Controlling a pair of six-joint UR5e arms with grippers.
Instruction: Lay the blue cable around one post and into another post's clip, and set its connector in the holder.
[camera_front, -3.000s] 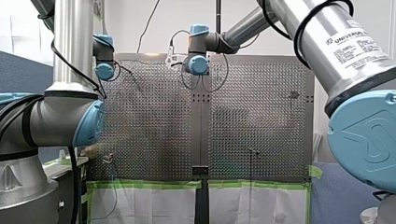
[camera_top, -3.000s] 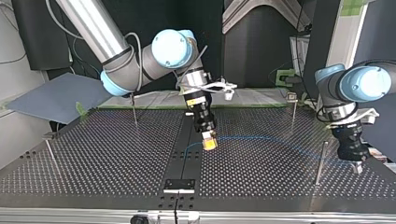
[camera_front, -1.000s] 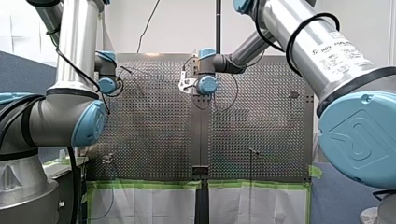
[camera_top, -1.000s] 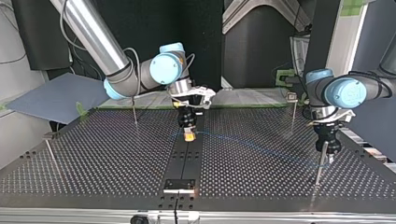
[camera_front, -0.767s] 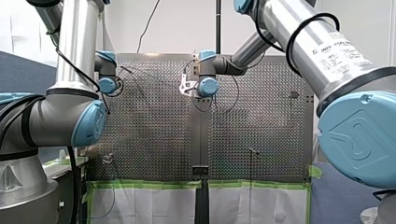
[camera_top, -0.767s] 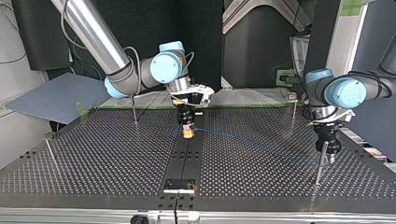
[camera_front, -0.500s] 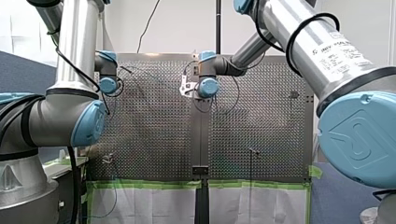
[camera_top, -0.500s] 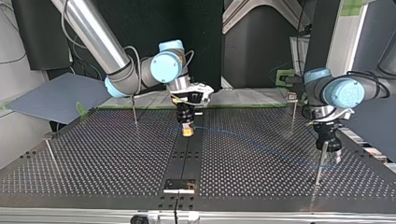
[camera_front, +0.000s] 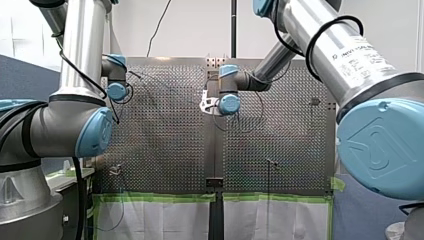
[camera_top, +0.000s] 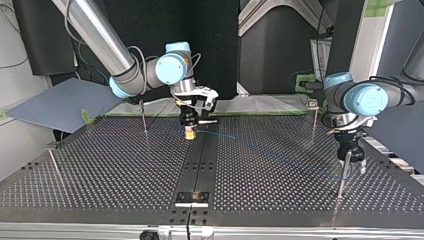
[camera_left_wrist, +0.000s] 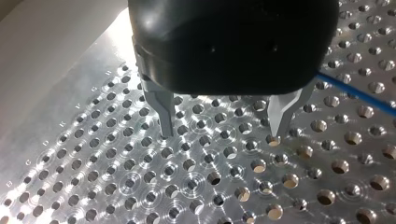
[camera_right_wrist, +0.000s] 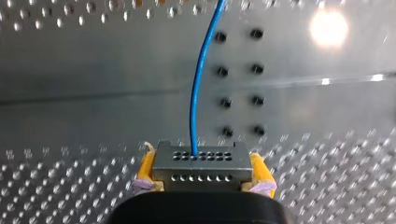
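Connector (camera_right_wrist: 201, 165) spans yellow pads (camera_right_wrist: 145, 169) — blue cable (camera_right_wrist: 196, 88) points ahead.

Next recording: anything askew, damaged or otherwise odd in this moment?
Nothing stands out. The connector sits squarely in my right gripper, the blue cable leaves it in a smooth curve without kinks, and my left gripper hangs open and empty over the perforated table.
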